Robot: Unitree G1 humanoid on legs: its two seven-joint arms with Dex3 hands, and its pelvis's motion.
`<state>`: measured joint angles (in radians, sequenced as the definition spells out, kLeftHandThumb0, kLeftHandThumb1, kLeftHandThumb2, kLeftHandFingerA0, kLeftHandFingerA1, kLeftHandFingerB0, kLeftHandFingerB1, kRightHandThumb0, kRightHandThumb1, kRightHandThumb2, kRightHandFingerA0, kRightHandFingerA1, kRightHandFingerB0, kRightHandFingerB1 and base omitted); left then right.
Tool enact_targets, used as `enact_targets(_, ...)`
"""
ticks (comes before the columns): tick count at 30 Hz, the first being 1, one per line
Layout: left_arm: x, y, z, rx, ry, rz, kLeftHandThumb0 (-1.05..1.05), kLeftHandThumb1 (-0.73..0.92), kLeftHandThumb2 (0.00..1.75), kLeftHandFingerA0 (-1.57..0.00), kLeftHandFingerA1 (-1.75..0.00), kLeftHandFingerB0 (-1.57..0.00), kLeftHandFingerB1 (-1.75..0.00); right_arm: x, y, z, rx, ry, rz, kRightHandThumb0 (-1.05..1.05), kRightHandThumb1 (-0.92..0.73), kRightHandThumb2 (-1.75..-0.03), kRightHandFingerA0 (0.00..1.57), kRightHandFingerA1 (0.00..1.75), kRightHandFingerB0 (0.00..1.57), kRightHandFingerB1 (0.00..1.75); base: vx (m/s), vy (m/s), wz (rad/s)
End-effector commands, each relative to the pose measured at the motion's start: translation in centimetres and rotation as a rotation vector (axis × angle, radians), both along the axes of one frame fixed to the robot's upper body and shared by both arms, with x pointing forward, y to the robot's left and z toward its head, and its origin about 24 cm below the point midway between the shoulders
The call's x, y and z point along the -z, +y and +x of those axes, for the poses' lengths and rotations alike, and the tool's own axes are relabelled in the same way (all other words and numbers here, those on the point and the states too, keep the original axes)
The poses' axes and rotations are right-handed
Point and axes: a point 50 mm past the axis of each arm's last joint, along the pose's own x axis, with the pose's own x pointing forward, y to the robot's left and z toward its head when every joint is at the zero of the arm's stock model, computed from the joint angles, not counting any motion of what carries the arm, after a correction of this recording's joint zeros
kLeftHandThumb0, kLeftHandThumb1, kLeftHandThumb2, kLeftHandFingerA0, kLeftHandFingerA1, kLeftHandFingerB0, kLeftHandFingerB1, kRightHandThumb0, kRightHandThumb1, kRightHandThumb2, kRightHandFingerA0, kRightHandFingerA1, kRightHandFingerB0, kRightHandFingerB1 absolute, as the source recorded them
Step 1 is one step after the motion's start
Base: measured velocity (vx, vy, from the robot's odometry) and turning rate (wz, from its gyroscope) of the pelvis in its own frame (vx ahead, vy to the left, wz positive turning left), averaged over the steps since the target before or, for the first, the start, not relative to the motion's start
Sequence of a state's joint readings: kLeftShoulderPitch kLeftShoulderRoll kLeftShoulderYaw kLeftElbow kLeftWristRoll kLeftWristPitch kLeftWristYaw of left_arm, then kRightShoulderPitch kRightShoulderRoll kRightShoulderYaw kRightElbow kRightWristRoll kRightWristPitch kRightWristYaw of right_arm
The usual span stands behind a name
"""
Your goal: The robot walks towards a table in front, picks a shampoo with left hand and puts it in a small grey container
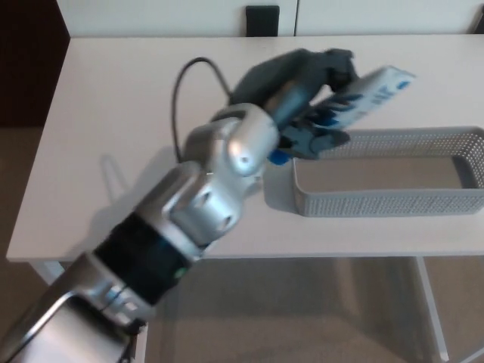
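Note:
My left hand (314,91) is raised over the white table (113,136), its dark fingers shut on a white and blue shampoo tube (374,94). The tube lies tilted, its far end pointing up and to the right, its blue cap (278,157) low beside my wrist. It hangs above the left end of the small grey mesh container (386,203), which looks empty inside. My silver left forearm (204,204) runs diagonally from the bottom left. My right hand does not show.
The grey container runs past the right edge of the picture, close to the table's front edge. A black cable (181,91) loops up from my wrist. A small black fitting shows on the white cabinet beyond the table's far side. Floor shows below.

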<state>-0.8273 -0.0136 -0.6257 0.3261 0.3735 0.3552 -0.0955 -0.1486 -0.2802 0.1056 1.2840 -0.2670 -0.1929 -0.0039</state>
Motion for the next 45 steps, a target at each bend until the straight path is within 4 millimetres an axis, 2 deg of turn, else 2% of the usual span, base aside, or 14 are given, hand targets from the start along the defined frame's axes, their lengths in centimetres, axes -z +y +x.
enact_targets(1, -0.5, -1.0, 0.1, 0.027, -0.074, 0.041, -0.08, 0.65, 0.7, -0.85, -1.62, -0.73, -1.43, 0.0, -0.2, -0.2, -0.001, -0.008, -0.011, -0.29, -0.68, -0.59, 0.73, 0.45, 0.6, 0.41, 0.0, 0.0, 0.0)
enact_targets(2, 0.2, -2.2, 0.4, 0.048, -0.031, 0.095, -0.15, 0.75, 0.6, -0.72, -1.75, -0.59, -1.58, 0.0, -0.1, 0.0, 0.012, -0.005, -0.012, -0.29, -0.66, -0.6, 0.75, 0.46, 0.61, 0.42, 0.0, 0.0, 0.0)
enact_targets(8, 0.2, -2.4, 1.0, 0.043, -0.032, 0.105, -0.11, 0.78, 0.63, -0.84, -1.73, -0.6, -1.53, -0.1, 0.0, 0.2, 0.005, -0.013, -0.007, -0.3, -0.66, -0.59, 0.74, 0.46, 0.6, 0.41, 0.0, 0.0, 0.0)
enact_targets(19, -1.0, -2.7, 1.6, 0.034, -0.041, 0.122, -0.12, 0.78, 0.6, -0.78, -1.73, -0.55, -1.56, -0.1, 0.4, 0.6, -0.008, -0.023, -0.003, -0.3, -0.68, -0.59, 0.75, 0.46, 0.61, 0.42, 0.0, 0.0, 0.0)
enact_targets(20, -1.2, -2.6, 1.7, 0.034, -0.055, 0.123, -0.14, 0.76, 0.59, -0.65, -1.75, -0.55, -1.58, -0.1, 0.5, 0.6, -0.013, -0.018, -0.008, -0.3, -0.67, -0.59, 0.74, 0.46, 0.62, 0.42, 0.0, 0.0, 0.0)
enact_targets(21, -1.2, -2.6, 1.7, 0.034, -0.057, 0.123, -0.14, 0.76, 0.59, -0.65, -1.75, -0.55, -1.58, -0.1, 0.5, 0.6, -0.014, -0.018, -0.008, -0.3, -0.67, -0.59, 0.74, 0.46, 0.62, 0.42, 0.0, 0.0, 0.0)
enact_targets(22, -1.3, -2.6, 1.8, 0.035, -0.058, 0.125, -0.25, 0.6, 0.84, -1.02, -1.39, -0.77, -1.26, -0.1, 0.5, 0.6, -0.012, -0.019, -0.008, -0.3, -0.67, -0.59, 0.74, 0.46, 0.62, 0.42, 0.0, 0.0, 0.0)
enact_targets(28, -1.4, -2.5, 1.8, 0.035, -0.057, 0.126, -0.24, 0.59, 0.83, -1.01, -1.4, -0.78, -1.26, -0.1, 0.5, 0.6, -0.012, -0.021, -0.008, -0.31, -0.65, -0.6, 0.73, 0.47, 0.6, 0.42, 0.0, 0.0, 0.0)
enact_targets(29, -1.2, -2.4, 1.8, 0.043, -0.043, 0.125, -0.45, 0.57, 0.57, -0.52, -0.44, -0.39, -0.33, -0.1, 0.6, 0.7, -0.021, -0.019, -0.01, -0.31, -0.65, -0.6, 0.73, 0.46, 0.6, 0.42, 0.0, 0.0, 0.0)
enact_targets(30, -1.1, -2.4, 1.8, 0.044, -0.042, 0.125, -0.45, 0.57, 0.57, -0.52, -0.44, -0.39, -0.33, -0.1, 0.6, 0.8, -0.022, -0.019, -0.011, -0.31, -0.65, -0.6, 0.73, 0.46, 0.6, 0.42, 0.0, 0.0, 0.0)
enact_targets(31, -0.9, -2.3, 1.8, 0.056, -0.018, 0.162, -0.76, 0.45, 0.82, 0.0, 0.0, 0.0, -0.1, -0.1, 0.7, 0.8, -0.025, -0.021, -0.011, -0.3, -0.67, -0.59, 0.74, 0.46, 0.62, 0.42, 0.0, 0.0, 0.0)
enact_targets(32, -0.7, -2.3, 1.8, 0.07, 0.012, 0.208, -0.76, 0.45, 0.82, 0.0, 0.0, 0.0, -0.1, -0.1, 0.7, 0.9, -0.029, -0.023, -0.011, -0.3, -0.67, -0.59, 0.74, 0.46, 0.62, 0.42, 0.0, 0.0, 0.0)
enact_targets(33, -0.5, -2.3, 1.7, 0.08, 0.032, 0.242, -0.91, 0.52, 0.61, 0.0, 0.0, 0.0, -0.11, -0.1, 0.8, 1.0, -0.028, -0.028, -0.01, -0.29, -0.66, -0.59, 0.75, 0.46, 0.62, 0.42, 0.0, 0.0, 0.0)
enact_targets(45, 0.0, -1.6, 1.5, 0.089, 0.033, 0.317, -0.99, 0.55, 0.66, 0.0, 0.0, 0.0, -0.06, -0.4, 1.1, 1.8, -0.062, -0.035, -0.019, -0.3, -0.67, -0.6, 0.76, 0.46, 0.61, 0.42, 0.0, 0.0, 0.0)
